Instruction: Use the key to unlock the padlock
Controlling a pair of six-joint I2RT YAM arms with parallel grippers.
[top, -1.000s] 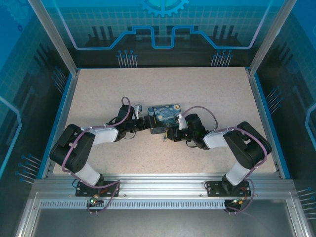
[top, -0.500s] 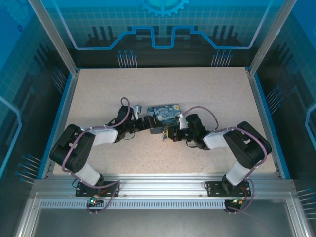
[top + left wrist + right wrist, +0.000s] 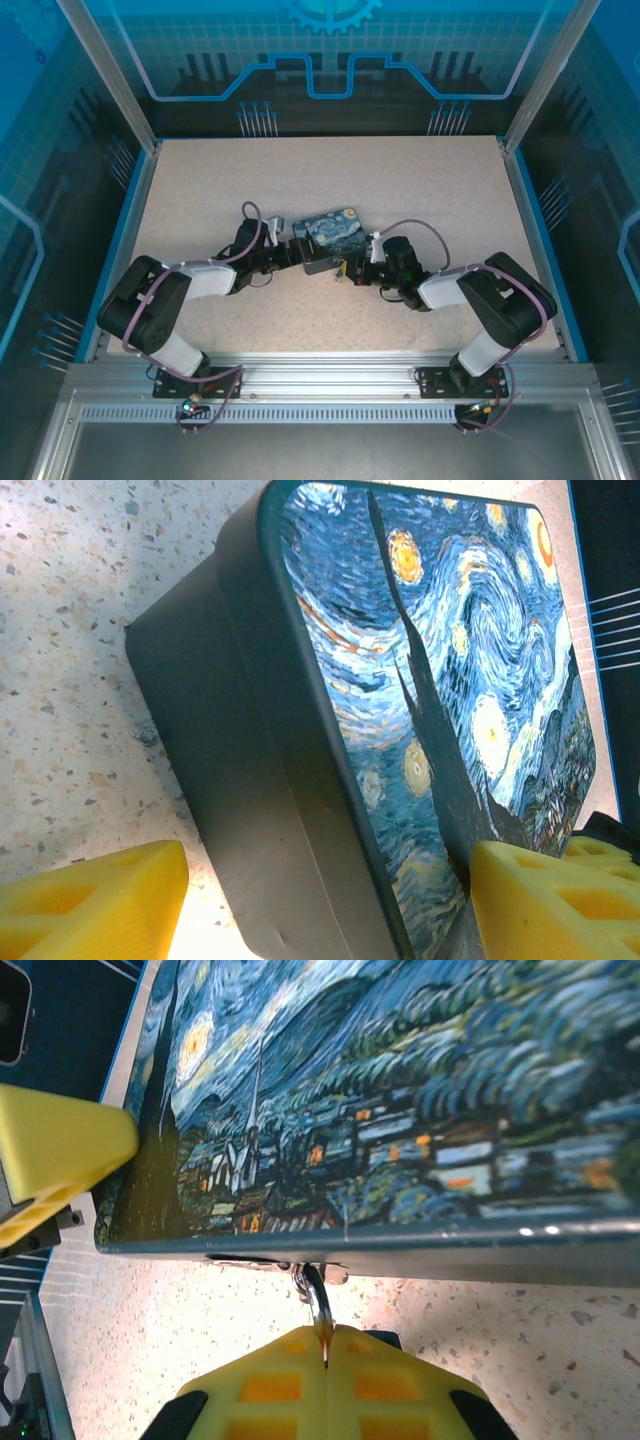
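Centrally, right gripper [image 3: 325, 1358] pinches the padlock's shackle at the tin's latch; left gripper [image 3: 325, 890] gapes wide, straddling the tin.

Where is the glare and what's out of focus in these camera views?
Left wrist: a washed-out bright patch on the table beside the tin, whose lid is sharp. Right wrist: the tin's lid blurs toward the right edge, highlights glint on its rim, and the padlock's shackle between the right fingers is fairly sharp. Top external: evenly lit, no harsh shadows.
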